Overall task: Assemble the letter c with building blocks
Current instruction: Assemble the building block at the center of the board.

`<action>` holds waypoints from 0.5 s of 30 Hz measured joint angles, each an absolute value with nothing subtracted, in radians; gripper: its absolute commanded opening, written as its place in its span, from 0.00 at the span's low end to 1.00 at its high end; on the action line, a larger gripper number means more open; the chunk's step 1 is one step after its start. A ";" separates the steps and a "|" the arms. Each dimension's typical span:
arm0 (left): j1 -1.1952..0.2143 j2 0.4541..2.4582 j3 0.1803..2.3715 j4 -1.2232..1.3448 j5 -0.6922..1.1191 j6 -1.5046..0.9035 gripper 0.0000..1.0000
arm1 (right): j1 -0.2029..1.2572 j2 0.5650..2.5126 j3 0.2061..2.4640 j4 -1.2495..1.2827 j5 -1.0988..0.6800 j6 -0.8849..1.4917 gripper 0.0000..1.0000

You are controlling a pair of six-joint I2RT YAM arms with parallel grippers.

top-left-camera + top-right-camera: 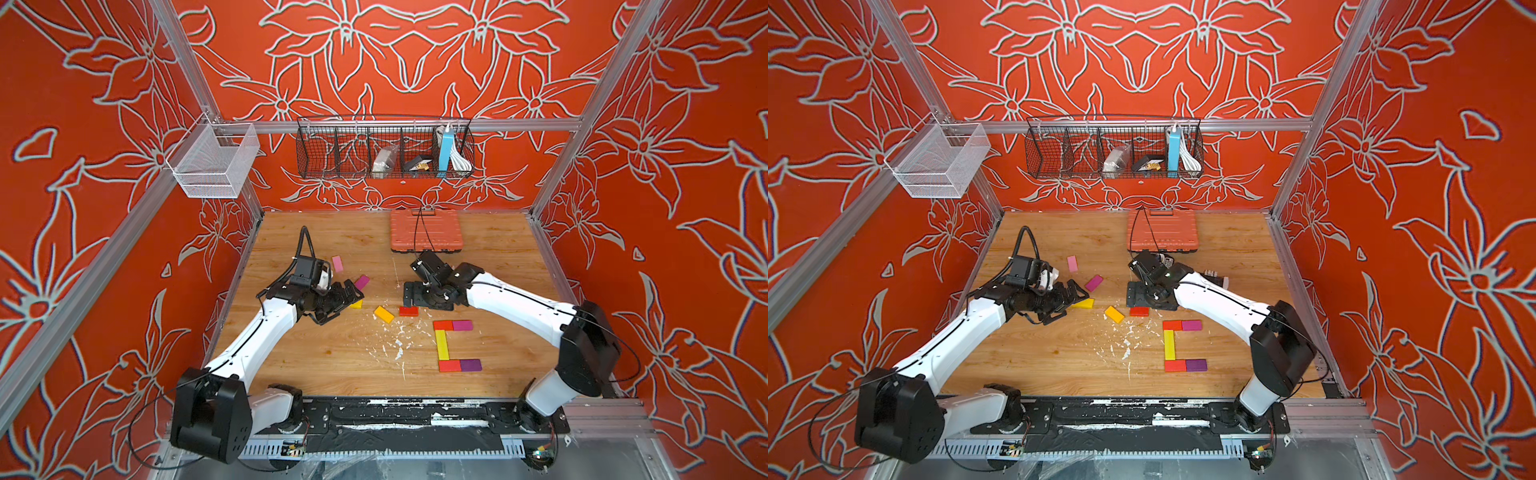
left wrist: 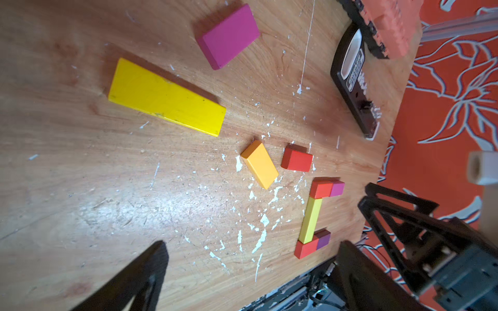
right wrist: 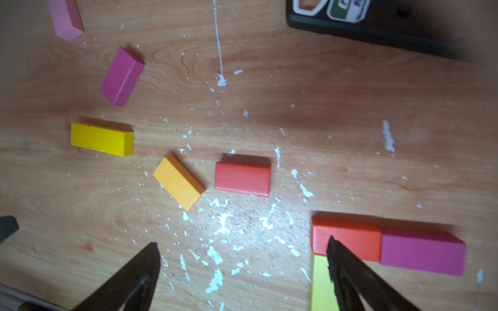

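Note:
In both top views a C of building blocks lies flat on the wooden table, right of centre. Its top row is a red block (image 1: 443, 325) and a magenta block (image 1: 462, 325). A long yellow block (image 1: 441, 345) forms the spine. A red block (image 1: 450, 365) and a purple block (image 1: 471, 365) make the bottom row. Loose blocks lie to the left: red (image 1: 409, 311), orange (image 1: 384, 314), yellow (image 2: 167, 98), magenta (image 1: 362, 282), pink (image 1: 337, 263). My left gripper (image 1: 349, 297) stands open over the loose yellow block. My right gripper (image 3: 242, 242) hangs open and empty beside the C's top left corner.
A large orange ribbed case (image 1: 427, 230) stands at the back of the table. A long black bar (image 2: 353, 78) lies in front of it, near my right arm. White flakes (image 1: 399, 340) litter the middle of the table. Wire baskets (image 1: 384, 147) hang on the back wall.

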State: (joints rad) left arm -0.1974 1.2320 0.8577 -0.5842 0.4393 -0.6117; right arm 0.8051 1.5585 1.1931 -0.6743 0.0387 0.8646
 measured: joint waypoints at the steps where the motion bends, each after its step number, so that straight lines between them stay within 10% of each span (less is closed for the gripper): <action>1: -0.218 1.246 0.870 -0.594 0.417 -0.595 0.99 | 0.802 1.526 1.158 -0.671 0.054 0.866 0.98; 15: -0.482 1.492 1.026 -0.632 0.168 -0.376 0.98 | 0.731 1.187 0.830 -0.556 0.073 0.855 0.98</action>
State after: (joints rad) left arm -0.4816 1.4921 1.0264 -0.6319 0.1684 -0.3763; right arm 0.7307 1.1866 0.8295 -0.5556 0.0734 0.8555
